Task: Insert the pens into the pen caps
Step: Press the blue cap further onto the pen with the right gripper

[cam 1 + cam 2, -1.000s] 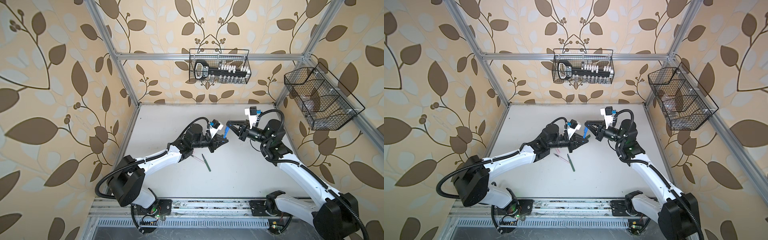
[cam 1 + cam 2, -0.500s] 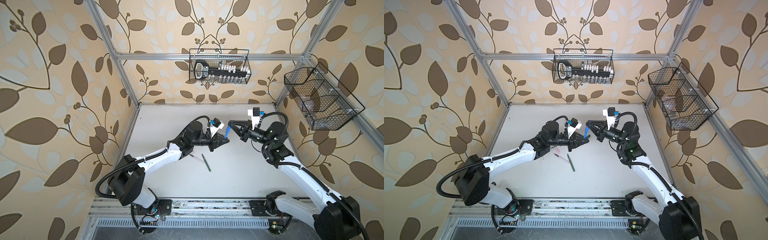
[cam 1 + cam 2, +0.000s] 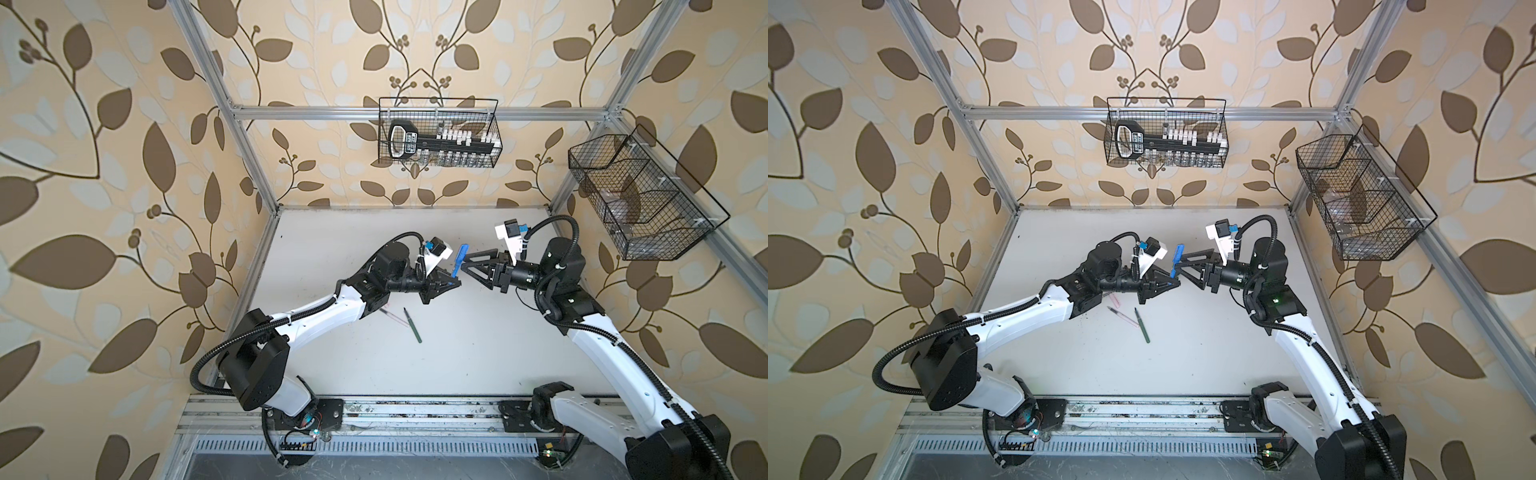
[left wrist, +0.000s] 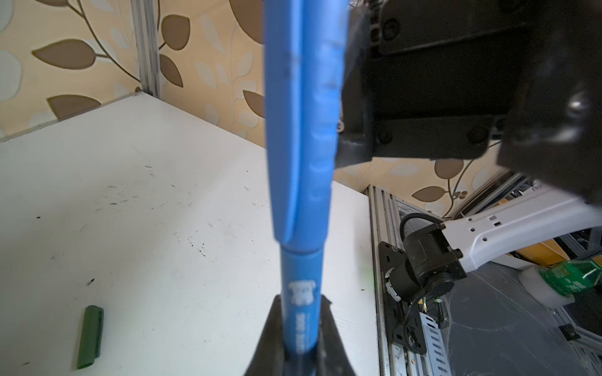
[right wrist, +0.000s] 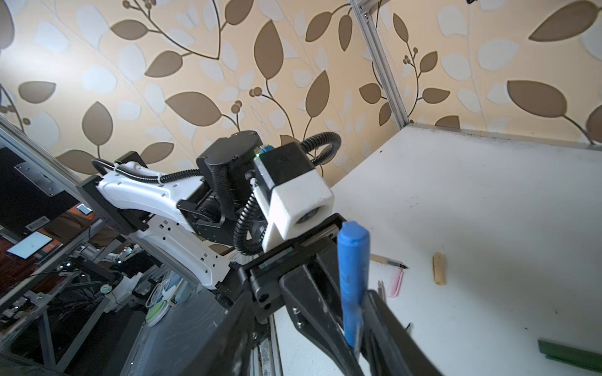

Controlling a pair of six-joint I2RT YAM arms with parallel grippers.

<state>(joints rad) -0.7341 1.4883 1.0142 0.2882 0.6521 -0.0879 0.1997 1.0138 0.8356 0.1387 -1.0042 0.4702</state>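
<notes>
**A:** What is shown, and why is the blue pen held up in the air?

**B:** Two robot arms are seen from above, meeting over a white table (image 3: pixel 478 353). The blue pen (image 4: pixel 301 293) is clamped by its barrel in the left gripper (image 3: pixel 456 283) and kept clear of the table. This is presumably so that the blue cap (image 4: pixel 299 114) can be pushed on from the free end. The cap is seen seated over the tip, with its rim closed around the barrel.

**A:** And the right gripper?

**B:** The right gripper (image 3: pixel 465 263) is placed at the cap, with its fingers parted and nothing pinched. One finger lies just beside the cap (whether it touches cannot be told). This pair is judged finished, so setting it down is probably what is called for next.

**A:** How many of each are counted?

**B:** Four pens are counted. One is the blue pen in the air. A dark green pen (image 3: pixel 1142 325), a pale pink pen (image 3: pixel 1123 318) and a tan pen (image 5: pixel 386 260) are lying loose on the table. Four caps are counted too. The blue cap is on its pen. A dark green cap (image 4: pixel 89 337), a pale pink cap (image 5: pixel 395 283) and a tan cap (image 5: pixel 438 268) are each lying apart from their pens. One pair is joined and three are left.
</notes>
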